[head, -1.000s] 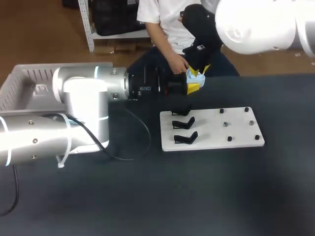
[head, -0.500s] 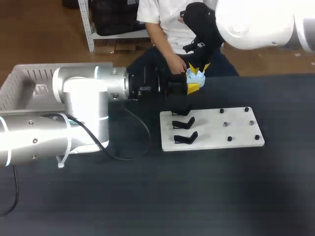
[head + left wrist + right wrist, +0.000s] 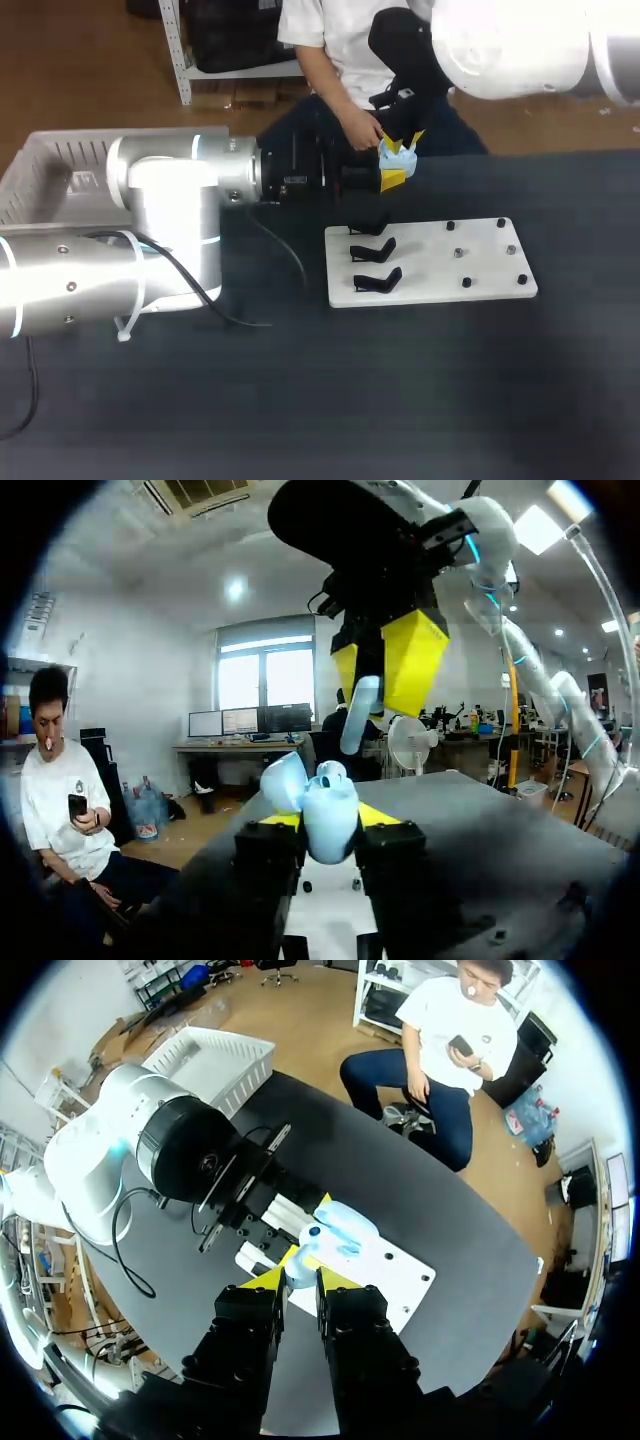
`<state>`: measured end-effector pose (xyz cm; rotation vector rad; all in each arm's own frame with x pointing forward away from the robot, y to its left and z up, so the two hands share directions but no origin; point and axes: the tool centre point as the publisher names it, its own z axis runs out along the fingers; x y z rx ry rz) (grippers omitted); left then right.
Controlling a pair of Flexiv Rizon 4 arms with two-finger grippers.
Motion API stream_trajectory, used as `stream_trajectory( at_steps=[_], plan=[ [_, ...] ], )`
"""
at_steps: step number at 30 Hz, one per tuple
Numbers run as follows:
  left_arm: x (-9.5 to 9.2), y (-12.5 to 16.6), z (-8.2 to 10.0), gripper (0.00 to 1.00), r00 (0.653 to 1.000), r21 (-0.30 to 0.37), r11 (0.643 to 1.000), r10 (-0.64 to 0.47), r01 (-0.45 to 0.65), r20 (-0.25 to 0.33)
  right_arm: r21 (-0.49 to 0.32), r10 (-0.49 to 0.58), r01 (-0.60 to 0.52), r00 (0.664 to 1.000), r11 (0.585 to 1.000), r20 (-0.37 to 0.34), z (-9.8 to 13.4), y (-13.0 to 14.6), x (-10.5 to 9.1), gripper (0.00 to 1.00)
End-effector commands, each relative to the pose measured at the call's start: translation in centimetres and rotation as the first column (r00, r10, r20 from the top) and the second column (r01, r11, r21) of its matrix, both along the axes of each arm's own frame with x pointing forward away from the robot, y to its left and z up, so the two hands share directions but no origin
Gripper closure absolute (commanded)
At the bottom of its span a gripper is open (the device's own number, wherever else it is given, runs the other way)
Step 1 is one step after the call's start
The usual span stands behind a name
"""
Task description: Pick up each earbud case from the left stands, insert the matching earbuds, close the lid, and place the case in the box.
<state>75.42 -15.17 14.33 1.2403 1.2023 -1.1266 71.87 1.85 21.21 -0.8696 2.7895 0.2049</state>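
The right end effector [image 3: 377, 673], pinching an earbud [image 3: 360, 715], is holding still over the open case [image 3: 320, 805]. The left end effector [image 3: 330, 822] clamps that case near the surface's [image 3: 300, 400] far edge. Insertion looks unfinished.

Your left arm [image 3: 170, 215] is built of brushed-silver and white cylinders, with a pale blue light ring [image 3: 212, 143], small dark screws [image 3: 70, 287], a looping black cable [image 3: 300, 265] and a white zip tie [image 3: 124, 332]. Your right arm [image 3: 510, 45] is a glossy white shell with a black wrist. Your left gripper [image 3: 330, 825] and right gripper [image 3: 298, 1278] are blocky black with yellow tips.
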Motion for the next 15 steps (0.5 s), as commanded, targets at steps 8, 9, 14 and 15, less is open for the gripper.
stream_trajectory(
  at_steps=[8,9,14,15],
  plan=[
    [-0.09,0.00,-0.14,1.00,1.000,-0.006,1.000,0.004,-0.004,0.006,-0.027,0.009,-0.009,1.000,1.000,0.006,-0.25,0.22,0.46,1.00],
    [-0.09,0.00,-0.14,1.00,1.000,-0.006,1.000,0.004,-0.004,0.006,-0.039,0.014,-0.013,1.000,0.999,0.006,-0.40,0.23,0.53,1.00],
    [-0.09,0.00,-0.14,1.00,1.000,-0.006,1.000,0.004,-0.004,0.006,-0.054,0.030,-0.030,1.000,0.998,-0.004,-0.82,0.11,0.73,1.00],
    [-0.09,0.00,-0.14,1.00,1.000,-0.006,1.000,0.004,-0.004,0.006,-0.055,0.033,-0.033,0.999,0.998,-0.006,-0.86,0.10,0.75,1.00]
  ],
)
